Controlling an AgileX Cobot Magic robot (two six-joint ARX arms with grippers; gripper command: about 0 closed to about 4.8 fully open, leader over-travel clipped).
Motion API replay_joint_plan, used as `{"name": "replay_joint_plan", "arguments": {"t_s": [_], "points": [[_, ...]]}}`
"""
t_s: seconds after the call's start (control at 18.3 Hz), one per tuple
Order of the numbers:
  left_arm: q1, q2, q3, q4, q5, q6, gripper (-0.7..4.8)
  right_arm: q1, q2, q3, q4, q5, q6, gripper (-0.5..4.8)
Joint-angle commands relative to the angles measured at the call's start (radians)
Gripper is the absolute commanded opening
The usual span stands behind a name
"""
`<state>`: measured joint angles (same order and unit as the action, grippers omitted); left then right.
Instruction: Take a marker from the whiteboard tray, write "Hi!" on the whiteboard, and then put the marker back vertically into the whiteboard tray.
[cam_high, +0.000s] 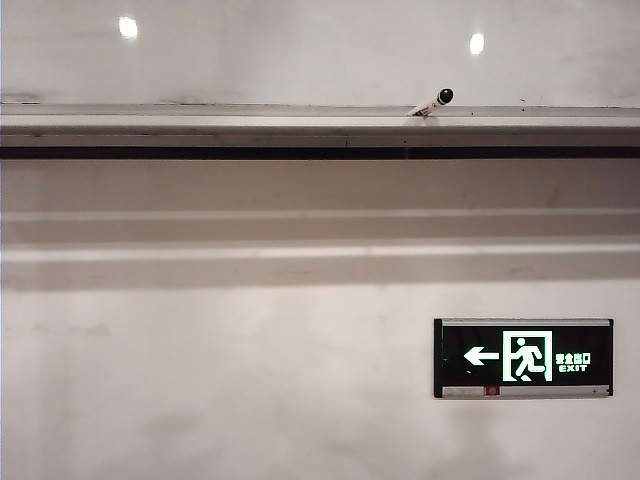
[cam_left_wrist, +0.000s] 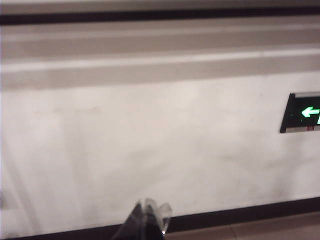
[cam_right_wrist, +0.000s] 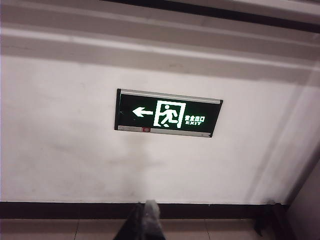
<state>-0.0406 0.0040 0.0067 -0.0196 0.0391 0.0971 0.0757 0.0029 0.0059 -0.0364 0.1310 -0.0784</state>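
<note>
Marker (cam_high: 434, 101) lies tilted on the whiteboard tray (cam_high: 200, 122), right of the middle in the upper part of the exterior view, its black cap pointing up and to the right against the whiteboard (cam_high: 300, 50). No writing shows on the visible strip of the board, so I judge the task is at its very start: the pen is not yet taken.

Going from left to right, the left gripper (cam_left_wrist: 150, 215) appears only at the bottom edge of the left wrist view. It points at the bare wall, low near the dark skirting; its clear fingertips seem close together, but I cannot tell surely if they are shut. The exit sign (cam_right_wrist: 169, 113) is at the centre of the right wrist view. The right gripper (cam_right_wrist: 146, 212), at the bottom edge there, is closed and holds nothing.

Neither arm shows in the exterior view. For the next move, one gripper must rise to the tray, open, and close on the white barrel.
</note>
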Motion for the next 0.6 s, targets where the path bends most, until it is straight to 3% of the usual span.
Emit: {"name": "replay_joint_plan", "arguments": {"t_s": [0.05, 0.33, 0.6], "points": [[0.001, -0.002, 0.000, 0.021, 0.003, 0.000, -0.05, 0.002, -0.001, 0.000, 0.011, 0.002, 0.004, -0.01], [0.000, -0.002, 0.008, 0.041, 0.003, -0.006, -0.05, 0.002, -0.001, 0.023, 0.014, 0.001, 0.004, -0.01], [0.000, 0.000, 0.146, 0.033, -0.038, -0.159, -0.05, 0.002, 0.007, 0.175, 0.008, 0.002, 0.038, -0.01]]}}
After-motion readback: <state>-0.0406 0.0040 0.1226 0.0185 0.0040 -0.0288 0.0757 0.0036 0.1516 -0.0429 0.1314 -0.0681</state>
